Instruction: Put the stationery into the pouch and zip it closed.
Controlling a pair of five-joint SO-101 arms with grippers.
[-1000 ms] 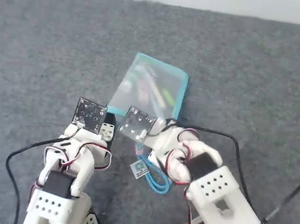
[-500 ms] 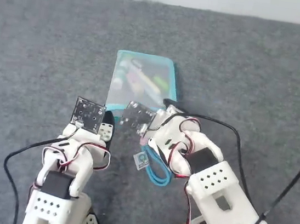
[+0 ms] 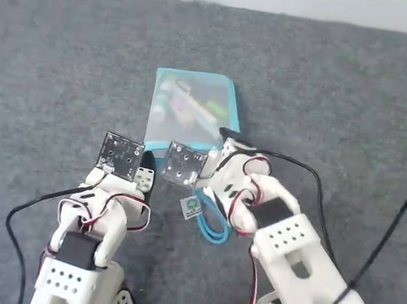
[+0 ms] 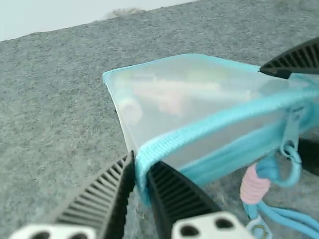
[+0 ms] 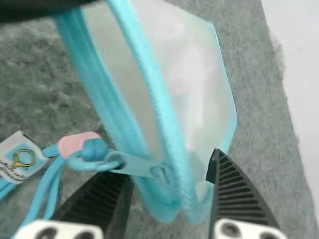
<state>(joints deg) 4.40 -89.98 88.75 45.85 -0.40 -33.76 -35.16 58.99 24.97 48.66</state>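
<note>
Nearest me on the grey counter (image 3: 65, 66) lies one blue cord (image 3: 212, 227) with one tag (image 3: 191, 208). Just beyond, my left fingers (image 4: 130, 167) pinch the one pouch (image 3: 194, 109) by its corner. My right fingers (image 5: 219, 172) are part open astride its zip edge, with stationery inside.

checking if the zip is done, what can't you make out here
Stationery: all views, blurred by the pouch's frosted wall; item types unclear.
Zipper's end: high view, hidden under the right arm's camera board; left wrist view, cut off by the frame edge past the zipper pull.
Tag on the cord: high view, print too small.
</note>
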